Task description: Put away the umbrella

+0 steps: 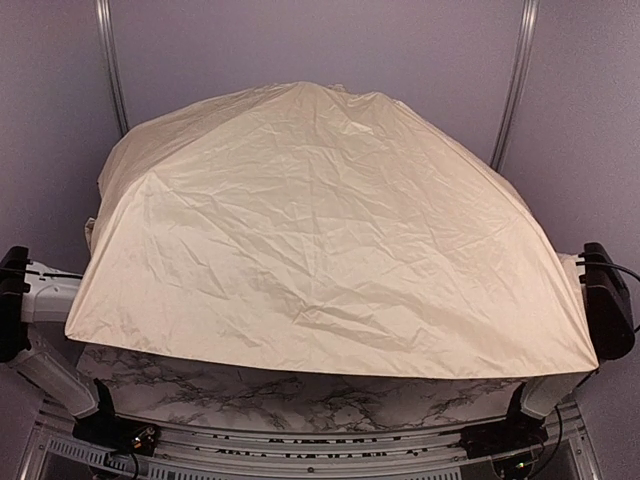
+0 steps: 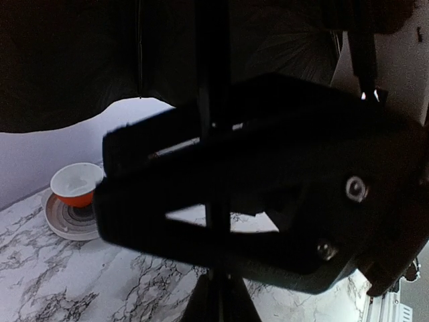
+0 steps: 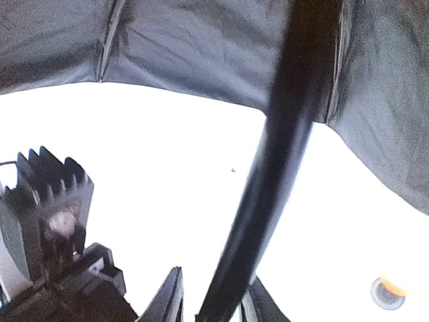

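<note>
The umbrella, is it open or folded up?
Open. The umbrella spreads its cream fabric wide like a dome, covering most of the table.

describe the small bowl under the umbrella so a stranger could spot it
An open cream umbrella covers most of the marble table. Under its canopy, the left wrist view shows a grey plate on the marble. The bowl on it is red outside, white inside, the only bright colour there.

Red bowl point(image 2: 76, 184) sits on grey plate point(image 2: 64, 226) atop marble table point(image 2: 74, 285).
</note>
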Motion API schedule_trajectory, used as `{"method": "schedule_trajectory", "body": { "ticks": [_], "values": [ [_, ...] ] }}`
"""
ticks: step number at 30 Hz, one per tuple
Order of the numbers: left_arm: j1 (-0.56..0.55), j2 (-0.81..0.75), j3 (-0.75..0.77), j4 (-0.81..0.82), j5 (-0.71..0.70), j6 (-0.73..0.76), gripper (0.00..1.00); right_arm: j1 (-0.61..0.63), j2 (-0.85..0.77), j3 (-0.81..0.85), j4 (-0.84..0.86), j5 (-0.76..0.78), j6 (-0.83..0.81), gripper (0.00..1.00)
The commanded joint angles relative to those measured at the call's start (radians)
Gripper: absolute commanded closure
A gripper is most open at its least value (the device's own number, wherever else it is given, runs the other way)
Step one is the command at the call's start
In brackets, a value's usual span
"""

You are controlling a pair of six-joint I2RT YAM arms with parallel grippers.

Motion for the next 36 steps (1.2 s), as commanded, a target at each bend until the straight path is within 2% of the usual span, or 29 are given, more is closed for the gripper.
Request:
{"method": "schedule_trajectory", "body": {
  "ticks": [1,7,12,16,21,22,23,24,26,28,31,33,36],
  "values": [
    [-0.003,-0.052,0.002,0.195,-0.007,0.069,1.00,0.000,0.023,-0.012,-0.005,0.000,0.027,0.74],
    [-0.018,-0.012,-0.013,0.187,-0.054,-0.023,1.00,-0.010,-0.027,0.073,-0.043,0.027,0.013,0.71],
    [-0.052,0.011,-0.016,0.148,-0.069,-0.039,1.00,-0.029,-0.041,0.139,-0.047,0.046,0.003,0.76],
    [-0.061,0.005,-0.009,0.107,-0.077,-0.029,1.00,-0.041,-0.019,0.167,-0.060,0.024,0.028,0.82],
    [-0.064,-0.002,-0.015,0.088,-0.074,-0.030,1.00,-0.050,-0.016,0.187,-0.065,0.013,0.064,1.00],
    [-0.064,-0.006,-0.018,0.089,-0.070,-0.031,1.00,-0.057,-0.019,0.187,-0.064,0.008,0.081,1.00],
    [-0.064,-0.007,-0.022,0.088,-0.064,-0.032,0.96,-0.062,-0.024,0.188,-0.063,-0.001,0.106,1.00],
    [-0.064,-0.009,-0.029,0.091,-0.057,-0.033,0.84,-0.067,-0.028,0.193,-0.062,-0.015,0.129,1.00],
    [-0.064,-0.008,-0.039,0.093,-0.051,-0.033,0.67,-0.074,-0.039,0.205,-0.061,-0.041,0.174,1.00],
    [-0.062,0.001,-0.049,0.105,-0.053,-0.040,0.57,-0.075,-0.052,0.216,-0.053,-0.066,0.211,1.00],
    [-0.057,0.019,-0.066,0.148,-0.039,-0.062,0.55,-0.076,-0.080,0.215,-0.021,-0.096,0.260,1.00],
    [-0.056,0.033,-0.074,0.169,-0.037,-0.076,0.59,-0.075,-0.097,0.206,0.000,-0.104,0.286,1.00],
    [-0.056,0.051,-0.074,0.200,-0.019,-0.091,0.60,-0.074,-0.114,0.200,0.013,-0.116,0.319,1.00]
  ]
}}
